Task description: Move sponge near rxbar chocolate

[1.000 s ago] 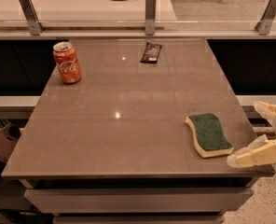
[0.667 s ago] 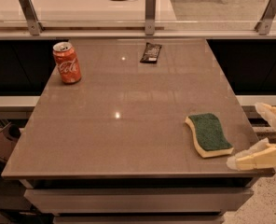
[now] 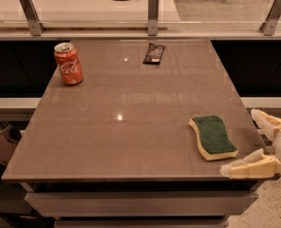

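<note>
The sponge [image 3: 214, 136] lies flat on the worktop [image 3: 126, 137], near its right front corner. The gripper [image 3: 239, 142] is just to the right of it, at the worktop's edge. Its fingers [image 3: 250, 166] are spread wide apart and hold nothing. They do not touch the sponge. The rxbar chocolate [image 3: 154, 53] lies far away at the back. A red can [image 3: 68, 63] stands at the back left.

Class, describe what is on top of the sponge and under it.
Nothing lies on the sponge; its green side faces up. It rests on the table; the patch beneath is covered. The open gripper hovers beside it.
</note>
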Tool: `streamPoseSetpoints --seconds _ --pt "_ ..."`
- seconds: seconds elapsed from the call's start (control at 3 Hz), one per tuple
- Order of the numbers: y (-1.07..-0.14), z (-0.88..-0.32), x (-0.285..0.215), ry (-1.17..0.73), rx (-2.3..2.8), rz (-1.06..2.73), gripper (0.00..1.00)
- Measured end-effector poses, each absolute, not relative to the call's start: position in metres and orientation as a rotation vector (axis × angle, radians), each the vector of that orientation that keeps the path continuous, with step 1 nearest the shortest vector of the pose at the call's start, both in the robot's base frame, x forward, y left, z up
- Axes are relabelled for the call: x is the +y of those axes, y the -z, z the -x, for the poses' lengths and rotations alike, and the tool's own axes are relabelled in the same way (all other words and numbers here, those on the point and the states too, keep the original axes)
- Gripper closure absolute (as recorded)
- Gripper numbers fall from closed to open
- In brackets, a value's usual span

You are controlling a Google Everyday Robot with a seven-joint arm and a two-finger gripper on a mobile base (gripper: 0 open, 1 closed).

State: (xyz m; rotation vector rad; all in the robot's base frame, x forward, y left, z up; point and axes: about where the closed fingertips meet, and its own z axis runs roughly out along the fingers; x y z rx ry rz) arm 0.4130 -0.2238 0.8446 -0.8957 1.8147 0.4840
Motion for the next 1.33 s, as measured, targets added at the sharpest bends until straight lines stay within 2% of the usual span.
streamPoseSetpoints --seconds 1.0,1.33 --pt "-0.826 -0.424 -0.196 -0.509 1.862 0.868 0.00" --pt "-0.817 -0.431 -0.188 -0.517 1.885 0.864 0.16"
